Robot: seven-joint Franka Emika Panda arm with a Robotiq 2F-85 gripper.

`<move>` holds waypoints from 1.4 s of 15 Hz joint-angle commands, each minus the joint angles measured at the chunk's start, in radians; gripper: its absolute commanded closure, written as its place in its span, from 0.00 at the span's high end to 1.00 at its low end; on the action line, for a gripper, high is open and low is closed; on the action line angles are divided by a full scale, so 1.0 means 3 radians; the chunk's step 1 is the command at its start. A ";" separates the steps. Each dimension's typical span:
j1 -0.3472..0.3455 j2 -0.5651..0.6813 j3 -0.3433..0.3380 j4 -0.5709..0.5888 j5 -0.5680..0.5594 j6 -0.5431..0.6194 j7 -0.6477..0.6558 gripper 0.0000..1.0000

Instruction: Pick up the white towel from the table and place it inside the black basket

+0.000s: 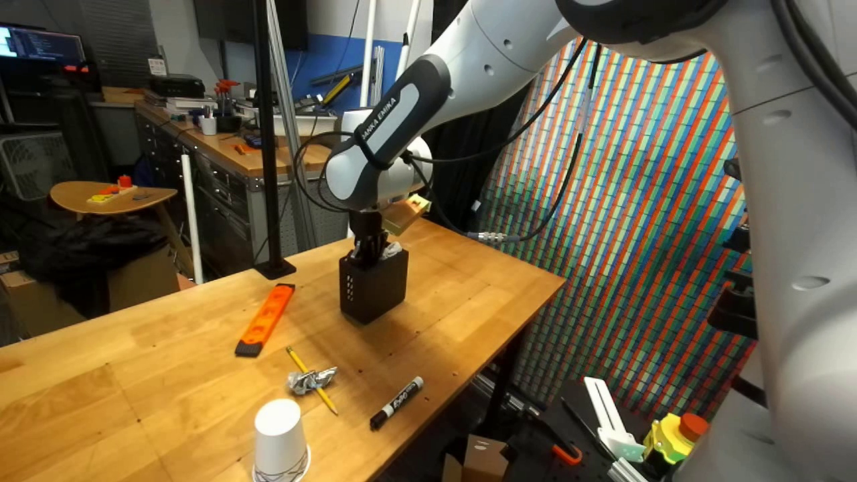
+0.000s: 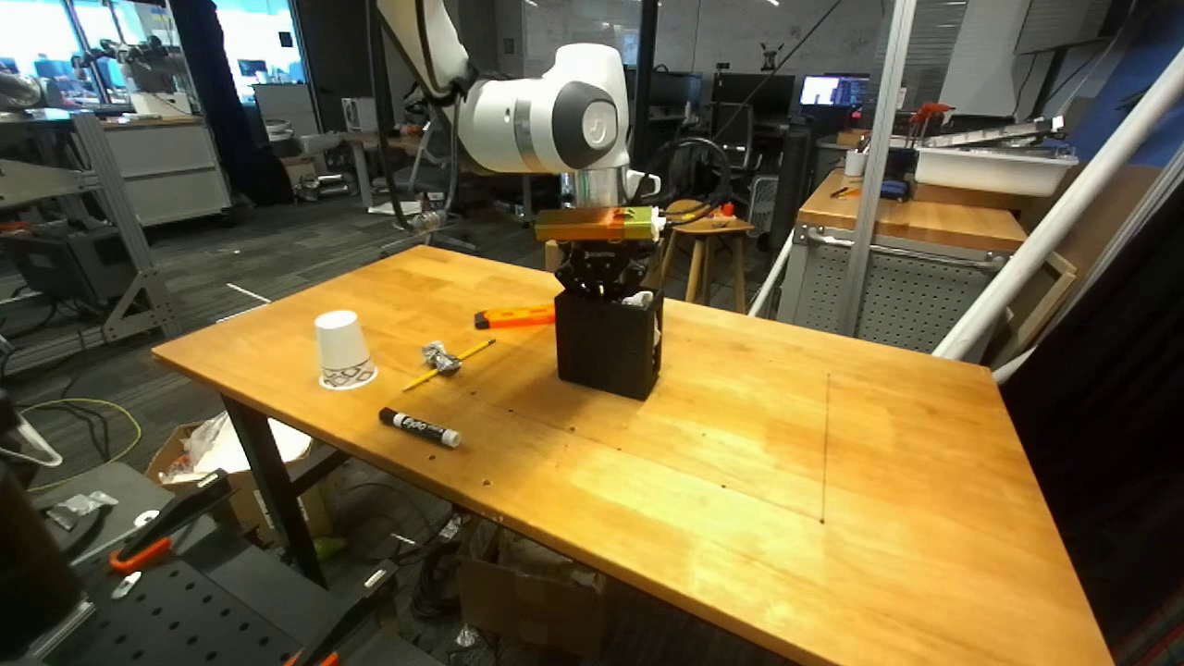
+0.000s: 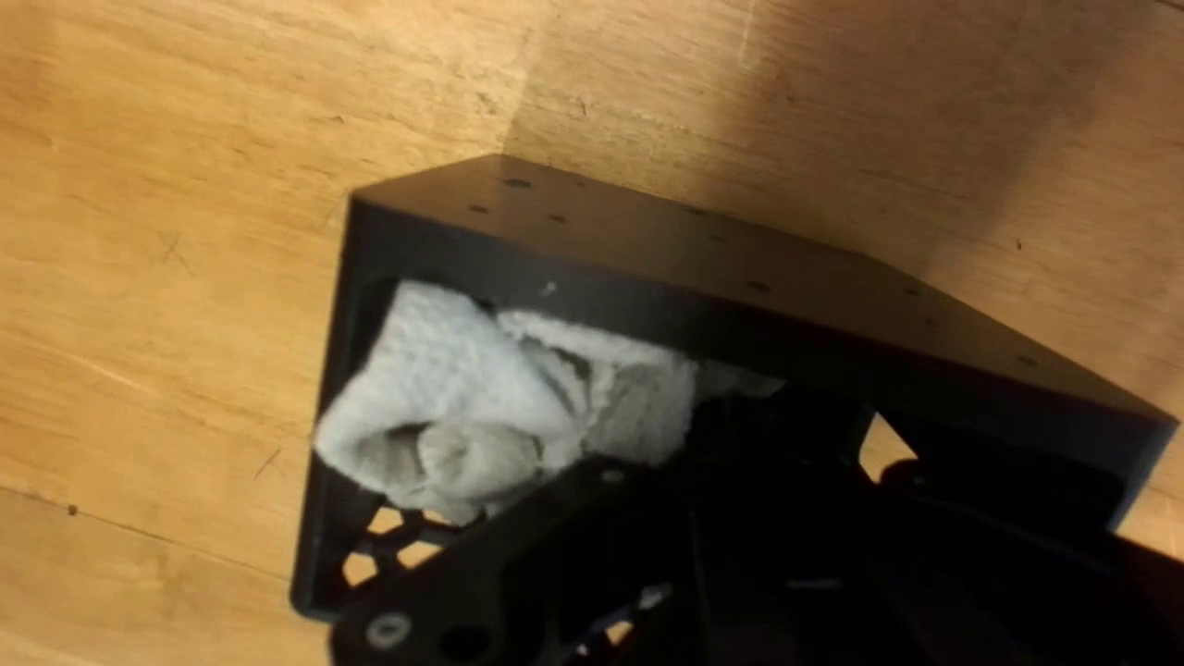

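Observation:
The black basket stands upright on the wooden table in both exterior views (image 1: 378, 289) (image 2: 606, 344). The table (image 2: 740, 555) is a light butcher-block top. The off-white towel (image 3: 453, 388) is bunched inside the basket (image 3: 647, 242), mostly toward the left end in the wrist view. A bit of it shows above the rim in both exterior views (image 1: 392, 250) (image 2: 638, 299). My gripper (image 1: 367, 254) points straight down into the basket's opening, beside and partly over the towel. Its fingertips are hidden in the dark interior, so their opening and any grip on the towel cannot be seen.
An orange tool (image 1: 266, 320) lies beside the basket. A yellow pencil (image 1: 326, 399) with crumpled foil (image 1: 311, 381), a black-and-white marker (image 1: 396, 403) and an upside-down white cup (image 1: 280, 435) are nearer one end. A black post (image 1: 268, 167) stands at the table's edge.

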 commanded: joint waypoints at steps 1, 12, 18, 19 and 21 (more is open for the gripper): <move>-0.0088 -0.0001 0.0029 0.0033 0.0060 -0.0071 -0.0113 0.03; -0.0240 -0.0492 0.0020 0.0011 0.0275 -0.0088 -0.0181 0.54; -0.0278 -0.0530 -0.0062 -0.0002 0.0223 -0.0027 -0.0204 0.24; -0.0284 -0.0516 -0.0069 0.0000 0.0219 -0.0028 -0.0211 0.14; -0.0296 -0.0490 -0.0075 0.0006 0.0221 -0.0036 -0.0226 0.01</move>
